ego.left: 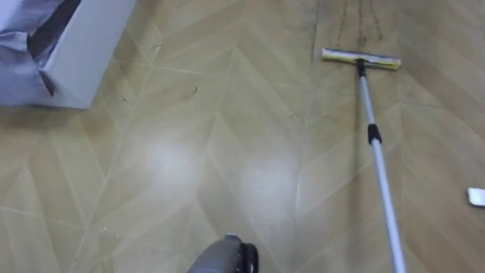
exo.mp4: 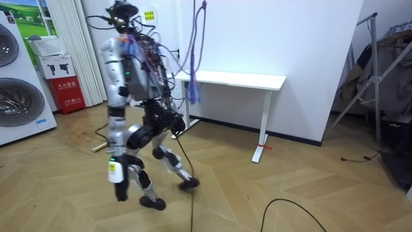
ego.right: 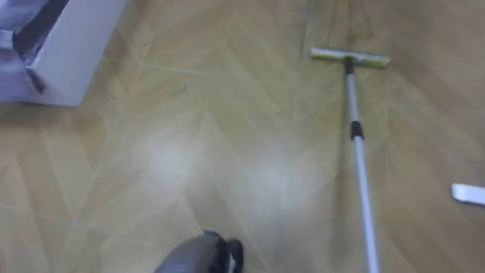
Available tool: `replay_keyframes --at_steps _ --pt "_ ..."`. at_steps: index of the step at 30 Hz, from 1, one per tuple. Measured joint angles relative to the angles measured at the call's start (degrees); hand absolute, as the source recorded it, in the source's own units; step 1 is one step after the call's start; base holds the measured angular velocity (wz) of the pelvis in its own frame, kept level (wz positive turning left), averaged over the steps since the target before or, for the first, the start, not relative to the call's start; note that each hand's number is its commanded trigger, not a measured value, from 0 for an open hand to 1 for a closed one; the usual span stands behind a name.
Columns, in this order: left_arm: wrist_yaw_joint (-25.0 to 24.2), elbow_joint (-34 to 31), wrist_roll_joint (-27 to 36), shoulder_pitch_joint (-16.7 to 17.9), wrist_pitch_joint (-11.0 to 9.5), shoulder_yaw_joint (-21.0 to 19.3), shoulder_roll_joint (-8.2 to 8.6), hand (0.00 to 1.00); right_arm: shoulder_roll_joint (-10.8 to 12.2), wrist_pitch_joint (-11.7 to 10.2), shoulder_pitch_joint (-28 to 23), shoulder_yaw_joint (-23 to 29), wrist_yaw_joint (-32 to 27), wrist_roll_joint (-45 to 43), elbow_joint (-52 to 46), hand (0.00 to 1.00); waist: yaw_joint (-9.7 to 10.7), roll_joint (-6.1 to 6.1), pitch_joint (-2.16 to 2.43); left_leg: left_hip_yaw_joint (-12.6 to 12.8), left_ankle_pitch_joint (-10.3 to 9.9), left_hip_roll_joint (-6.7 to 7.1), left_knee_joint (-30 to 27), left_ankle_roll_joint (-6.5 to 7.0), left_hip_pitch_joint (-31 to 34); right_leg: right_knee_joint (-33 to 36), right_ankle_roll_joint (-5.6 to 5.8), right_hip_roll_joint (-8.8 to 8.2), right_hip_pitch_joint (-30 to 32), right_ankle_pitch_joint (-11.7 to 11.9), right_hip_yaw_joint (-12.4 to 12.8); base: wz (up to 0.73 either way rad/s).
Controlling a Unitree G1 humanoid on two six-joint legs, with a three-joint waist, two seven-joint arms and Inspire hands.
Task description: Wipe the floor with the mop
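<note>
Clerk: Nearest the lens?
Inspector: Mop (ego.left: 377, 155), the near end of its pole, which leaves the eye views at the bottom right. From there the pole runs away over the floor (ego.left: 189, 167), leaning slightly left. The mop head (ego.left: 361, 58) rests flat on the floor at the far end, crosswise to the pole.

Clerk: Hands?
Inspector: The pole leads back toward the robot's right side, so I judge the right hand carries it. Whether it is clenched on the pole I cannot tell. Left hand (exo.mp4: 116, 126) hangs by the body in the room view; released or clenched, I cannot tell.

Clerk: Bearing for the stroke?
Inspector: The head lies ahead of the holding hand and a little to its left, long axis running side to side. Dark marks (ego.left: 356, 26) sit just beyond the head. In my judgement a push along the pole should reach them.

Clerk: Surroundings?
Inspector: White box (ego.left: 83, 53) well left of the head. Small white object (ego.left: 476, 196) right of the pole. White bench (exo.mp4: 238, 80) toward the room view's right of the robot.
</note>
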State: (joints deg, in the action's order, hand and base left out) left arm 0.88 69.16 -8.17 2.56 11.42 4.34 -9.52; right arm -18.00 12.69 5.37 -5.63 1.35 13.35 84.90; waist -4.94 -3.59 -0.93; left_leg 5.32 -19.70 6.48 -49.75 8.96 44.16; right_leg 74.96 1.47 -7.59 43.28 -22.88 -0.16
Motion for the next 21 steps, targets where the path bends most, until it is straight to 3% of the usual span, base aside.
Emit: replay_keyframes --at_steps 1,2,4,5,6,8,9,10,11,13,14,15,16,17,19,20,21 --pt "0.3 -0.2 0.0 0.0 0.0 0.1 0.05 0.00 0.4 0.0 -0.9 0.0 -0.4 0.4 0.0 1.00 0.4 -0.27 0.07 -0.2 -0.2 0.44 0.4 0.09 -0.2 -1.7 0.14 0.22 1.9 -0.4 -0.2 0.24" --pt "1.0 -0.5 0.0 0.0 0.0 0.1 0.23 0.00 1.4 0.0 -2.5 0.0 -1.4 1.3 0.0 1.00 1.0 -0.68 0.10 -0.5 -0.9 0.76 1.2 0.24 -0.8 -7.7 0.04 0.96 4.7 -0.7 -0.5 0.19" --pt "1.5 -0.5 0.0 0.3 0.0 0.2 0.58 0.00 2.7 0.0 -4.8 0.0 -2.0 2.3 0.1 1.00 1.6 -0.27 0.01 -0.6 -1.2 1.39 1.6 0.27 -1.8 -19.5 -0.46 0.86 6.6 0.4 -0.8 0.10" --pt "1.7 -0.5 0.0 1.1 0.0 0.2 0.94 0.00 3.4 0.0 -6.2 0.1 -2.1 2.3 0.0 1.00 1.5 -0.09 0.05 -0.8 -2.7 1.42 1.1 -0.19 -2.5 -24.0 -0.92 1.42 7.1 4.7 -1.2 0.00" --pt "2.0 -0.5 0.0 2.0 0.1 0.1 1.79 0.00 3.9 0.1 -7.4 0.2 -2.3 2.2 -0.1 1.00 1.6 -0.24 0.20 -1.7 -4.3 1.03 -0.1 -1.10 -3.1 -23.8 -2.06 1.73 6.5 5.3 -1.8 -0.07" --pt "1.9 0.0 0.1 2.2 0.1 0.0 2.48 0.00 4.5 1.4 -7.3 0.3 -2.3 2.1 -0.1 1.00 1.2 0.42 -0.02 -2.6 -4.9 0.69 -2.4 -2.29 -3.7 -22.7 -3.30 1.50 5.1 3.8 -4.1 -0.15" --pt "1.8 0.1 0.2 2.1 0.3 0.0 2.59 0.00 4.4 2.1 -6.3 0.3 -1.9 1.7 -0.1 1.00 1.2 0.50 -0.01 -2.6 -5.5 -0.20 -4.6 -3.46 -3.6 -21.7 -4.04 1.54 4.2 2.7 -5.3 -0.11" --pt "1.8 0.1 0.2 2.0 0.3 0.0 2.58 0.00 4.3 2.5 -5.3 0.3 -1.9 1.7 0.0 1.00 1.2 0.60 -0.03 -2.6 -5.7 -0.57 -6.1 -3.77 -3.3 -21.3 -4.26 1.57 3.9 2.0 -5.8 0.00" --pt "1.9 0.1 1.1 1.9 0.2 0.0 2.46 0.00 3.8 3.0 -3.4 0.2 -1.9 1.5 0.6 1.00 1.1 0.70 0.02 -2.3 -5.7 -1.25 -10.1 -4.11 -2.2 -20.2 -4.54 1.63 3.4 -0.3 -6.5 0.00" --pt "1.9 0.0 1.9 1.9 0.2 0.7 1.95 0.00 2.5 3.6 0.8 0.1 -1.7 1.1 1.8 1.00 0.0 1.47 -0.12 -0.4 -3.2 -3.05 -18.5 -8.01 0.7 -16.7 -4.95 1.76 3.5 -3.6 -6.1 -0.05" --pt "2.1 0.0 1.9 2.2 0.3 1.5 1.69 0.00 1.2 4.2 4.0 0.0 -1.6 0.9 2.0 1.00 -0.8 2.39 -0.36 0.1 0.8 -3.77 -24.4 -9.96 3.5 -14.7 -5.00 1.85 3.4 -5.1 -5.5 -0.07" --pt "2.1 0.0 2.0 2.4 0.3 1.6 1.64 0.00 -0.5 4.3 7.3 0.0 -1.2 1.0 1.9 1.00 -1.7 3.00 -0.46 0.2 3.6 -3.78 -28.2 -9.99 6.0 -13.4 -4.91 1.95 3.4 -6.4 -4.6 -0.05" --pt "2.1 0.0 2.1 2.5 0.3 1.6 1.62 0.00 -1.3 4.3 8.8 -0.2 -0.9 1.1 1.8 1.00 -2.0 3.09 -0.39 -0.1 3.0 -3.96 -27.7 -9.40 7.2 -13.1 -4.89 1.91 3.3 -6.7 -4.5 0.00" --pt "2.0 -0.2 2.4 2.6 0.3 1.6 1.19 0.00 -2.4 4.0 11.0 -0.8 -0.4 1.2 0.9 1.00 -2.8 3.32 -0.53 -0.7 1.2 -4.81 -23.1 -8.11 9.4 -13.1 -4.54 2.04 3.0 -7.2 -4.4 0.00" --pt "1.5 -0.6 2.4 3.1 0.2 1.5 -0.09 0.00 -3.1 2.8 13.9 -0.8 0.4 2.8 -0.7 1.00 -3.5 4.36 -0.84 -1.9 1.4 -4.98 -10.1 -8.47 11.3 -13.5 -3.56 1.85 2.0 -8.1 -4.0 0.05" --pt "0.8 -0.5 2.4 3.7 0.2 1.4 -0.72 0.00 -3.1 2.1 14.6 -0.9 1.1 4.5 -0.8 1.00 -3.8 4.68 -0.80 -2.6 4.1 -5.12 -3.6 -7.49 11.3 -14.1 -2.67 1.52 0.2 -9.1 -4.0 0.12" --pt "0.5 -0.5 2.3 4.4 0.2 1.3 -0.94 0.00 -3.0 2.0 14.0 -0.9 1.9 5.4 -0.8 1.00 -3.9 4.62 -0.09 -2.0 5.4 -5.08 -1.9 -6.18 10.0 -15.6 -0.99 1.21 -1.8 -9.6 -3.3 0.19"
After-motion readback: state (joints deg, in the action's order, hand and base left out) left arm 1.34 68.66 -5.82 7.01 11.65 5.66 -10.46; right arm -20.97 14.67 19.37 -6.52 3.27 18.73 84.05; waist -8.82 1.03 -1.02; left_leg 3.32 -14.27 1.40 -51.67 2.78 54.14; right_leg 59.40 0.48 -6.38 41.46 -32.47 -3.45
